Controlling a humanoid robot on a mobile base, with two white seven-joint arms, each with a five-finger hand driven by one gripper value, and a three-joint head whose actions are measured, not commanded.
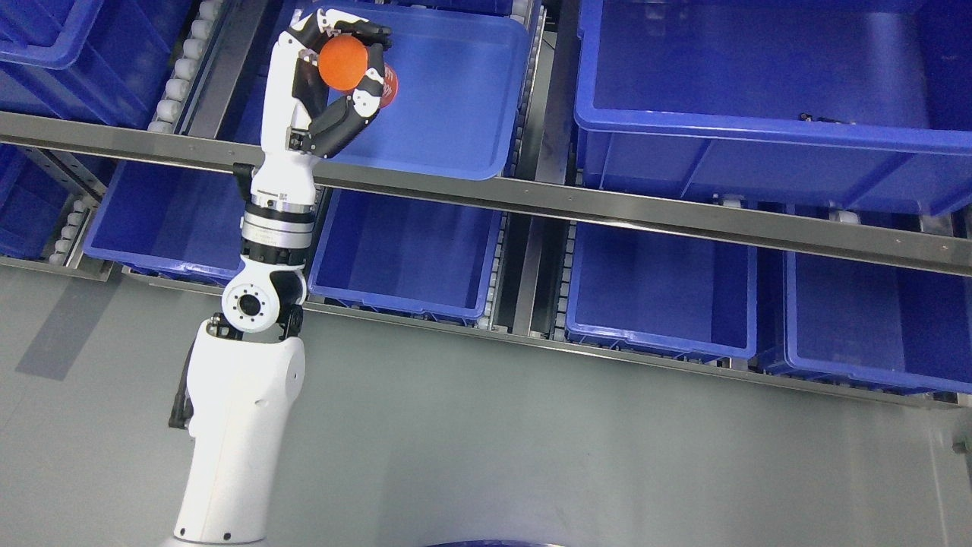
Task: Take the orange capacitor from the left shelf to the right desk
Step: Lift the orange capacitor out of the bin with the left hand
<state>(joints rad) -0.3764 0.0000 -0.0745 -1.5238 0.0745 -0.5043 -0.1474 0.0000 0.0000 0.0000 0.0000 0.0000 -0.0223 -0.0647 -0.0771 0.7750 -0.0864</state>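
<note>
Left hand (326,83) raised, clasping orange capacitor (343,64).

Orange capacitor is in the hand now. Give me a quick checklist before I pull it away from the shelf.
1. Grasp: left hand fingers wrap the orange capacitor - ok.
2. Lifted: capacitor is held over the blue bin; clearance from its floor - cannot tell.
3. Retreat path: the metal shelf rail crosses just in front of the wrist; watch it - not ok yet.
4. Bin contents: nothing else visible in this bin - ok.
5. Right desk: out of frame - cannot tell.
6. Right arm: not visible - cannot tell.
</note>
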